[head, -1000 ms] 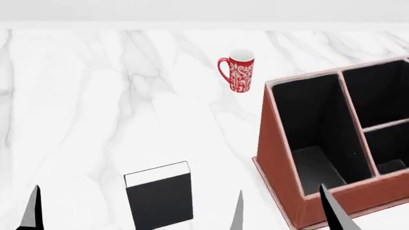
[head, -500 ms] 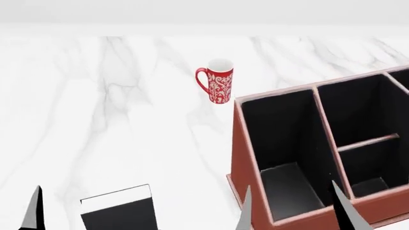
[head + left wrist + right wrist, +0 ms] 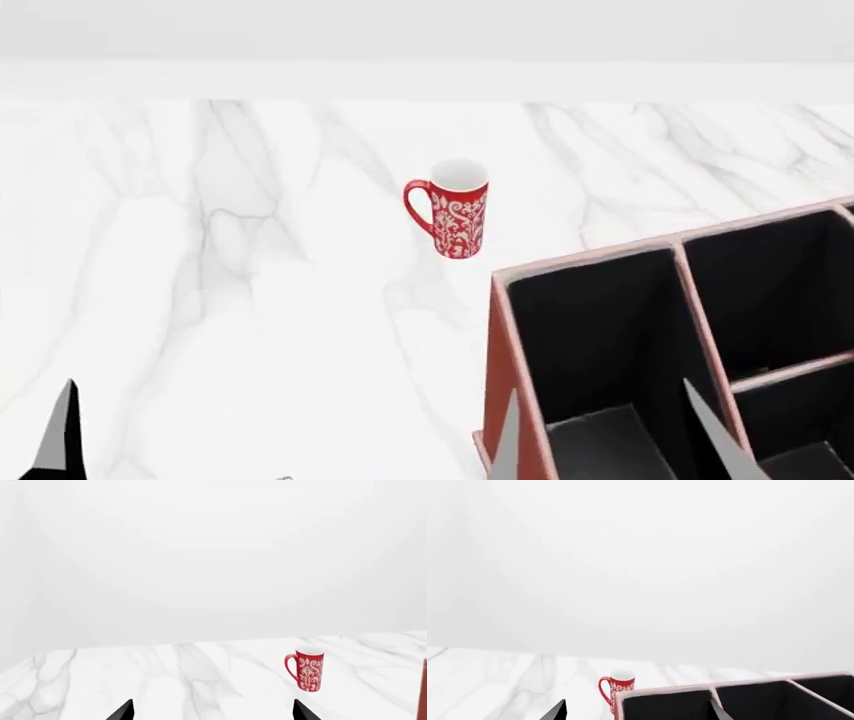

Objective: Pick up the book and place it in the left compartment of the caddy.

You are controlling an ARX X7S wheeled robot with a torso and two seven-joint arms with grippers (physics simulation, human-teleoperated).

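Note:
The book is out of view, below the head view's lower edge. The caddy [image 3: 499, 340], a reddish-brown box with a black interior, fills the lower right of the head view. Its left compartment [image 3: 601, 330] is the long black section nearest the mug. My right gripper [image 3: 607, 440] is open, its fingertips straddling that compartment's near end. It holds nothing in the right wrist view [image 3: 637, 711], where the caddy [image 3: 660, 692] lies ahead. My left gripper [image 3: 212, 712] is open and holds nothing above bare marble. Only one of its fingers [image 3: 59, 430] shows in the head view.
A red patterned mug [image 3: 454, 222] stands on the white marble table [image 3: 240, 300], behind the caddy's left corner. It also shows as the mug [image 3: 307, 669] and the mug [image 3: 617, 687]. A sliver of the caddy [image 3: 422, 690] shows at the left wrist view's edge.
Everything has slid down in the head view. The book has dropped out of the bottom edge and the caddy sits lower. Both grippers stay open.

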